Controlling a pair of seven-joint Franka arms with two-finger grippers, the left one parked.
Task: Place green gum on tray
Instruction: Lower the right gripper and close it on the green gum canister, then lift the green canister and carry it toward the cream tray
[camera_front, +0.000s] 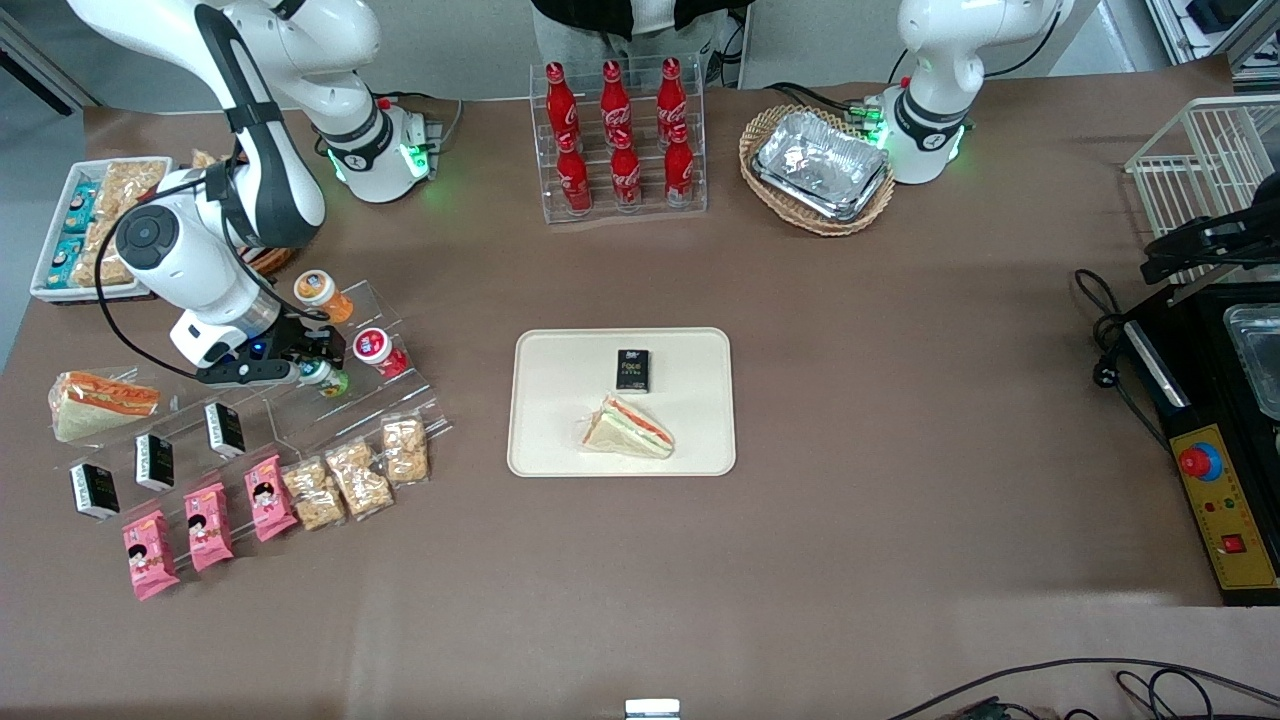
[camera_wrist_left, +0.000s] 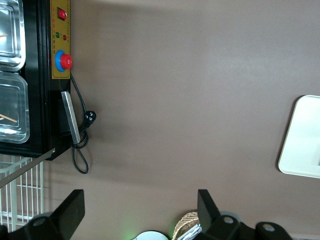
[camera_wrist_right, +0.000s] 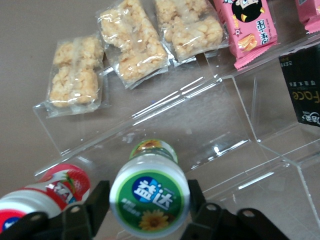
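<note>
Three gum bottles sit on the clear stand (camera_front: 330, 400) in the front view, and the gripper (camera_front: 318, 368) is clamped on the green gum (camera_front: 325, 377). From there the tray (camera_front: 560, 400) lies around 3 o'clock, well apart, carrying a sandwich (camera_front: 628, 428) and a black box (camera_front: 633, 370).

Wrist view: fingers (camera_wrist_right: 95, 202) squeeze the gum (camera_wrist_right: 150, 200), red bottle (camera_wrist_right: 55, 187) just beside it.

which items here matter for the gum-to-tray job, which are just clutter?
Matter:
- green gum, between the hand's fingers at the clear stand
- tray, nearer the middle of the table

Clutter:
- red-lidded bottle and orange-lidded bottle beside the gum
- sandwich and black packet on the tray
- cola bottles
- pink snack packets
</note>
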